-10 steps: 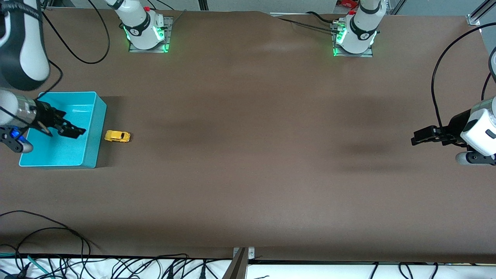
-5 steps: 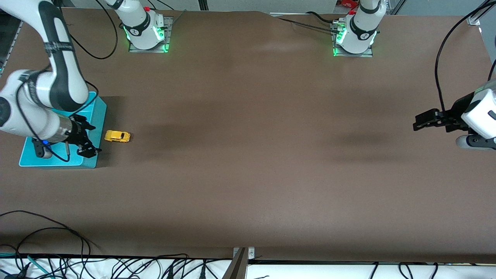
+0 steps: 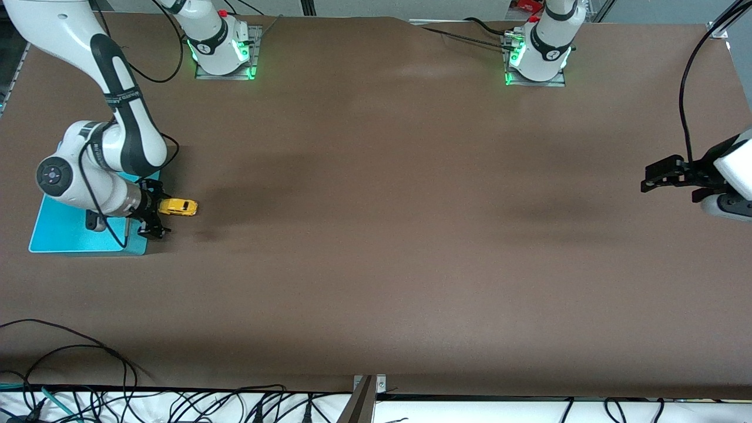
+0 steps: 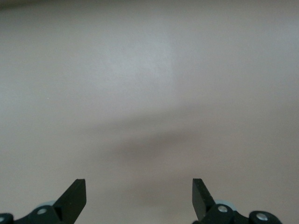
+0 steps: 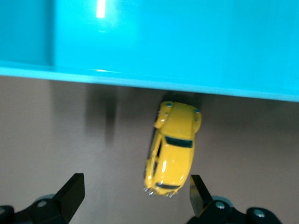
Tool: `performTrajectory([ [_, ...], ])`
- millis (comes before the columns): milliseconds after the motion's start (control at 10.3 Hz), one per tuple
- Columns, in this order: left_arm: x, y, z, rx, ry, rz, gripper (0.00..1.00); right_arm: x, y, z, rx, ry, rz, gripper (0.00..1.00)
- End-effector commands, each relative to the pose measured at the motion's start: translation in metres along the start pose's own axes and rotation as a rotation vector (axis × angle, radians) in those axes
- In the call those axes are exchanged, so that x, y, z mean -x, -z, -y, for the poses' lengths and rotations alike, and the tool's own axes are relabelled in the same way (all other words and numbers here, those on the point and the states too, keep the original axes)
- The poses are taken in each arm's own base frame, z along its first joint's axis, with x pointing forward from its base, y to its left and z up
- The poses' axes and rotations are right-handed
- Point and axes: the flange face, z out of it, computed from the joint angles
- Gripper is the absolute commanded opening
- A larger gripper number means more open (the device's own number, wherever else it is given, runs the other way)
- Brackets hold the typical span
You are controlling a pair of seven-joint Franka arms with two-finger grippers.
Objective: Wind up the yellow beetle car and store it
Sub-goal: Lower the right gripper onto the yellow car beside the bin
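Observation:
The yellow beetle car (image 3: 178, 207) stands on the brown table, close beside the turquoise bin (image 3: 64, 235), on the side toward the left arm's end. My right gripper (image 3: 155, 216) is open and empty, low over the table between the bin's wall and the car. In the right wrist view the car (image 5: 174, 149) lies just ahead of the open gripper (image 5: 135, 189), near one finger, with the bin wall (image 5: 187, 42) past it. My left gripper (image 3: 653, 178) is open and empty over the left arm's end of the table; its wrist view shows the gripper (image 4: 138, 191) over bare table.
The right arm's elbow and forearm (image 3: 117, 147) hang over the bin and hide much of it. Cables (image 3: 70, 364) lie along the table edge nearest the front camera. The two arm bases (image 3: 223, 47) stand at the table's back edge.
My right gripper has swung from over the bin's inside to its wall and come down beside the car. My left gripper has drawn back toward its end of the table. The car has not moved.

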Motion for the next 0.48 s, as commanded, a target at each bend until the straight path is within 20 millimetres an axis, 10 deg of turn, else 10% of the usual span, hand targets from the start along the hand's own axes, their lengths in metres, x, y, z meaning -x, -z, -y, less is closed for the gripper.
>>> performTrajectory([
  [0, 0.001, 0.015, -0.012, -0.021, 0.138, -0.016, 1.0, 0.003, -0.016, -0.029, -0.017, -0.047, 0.005, 1.0],
  [386, 0.013, 0.019, -0.025, -0.005, 0.193, -0.001, 0.98, 0.002, -0.03, -0.042, -0.001, -0.05, 0.002, 0.98],
])
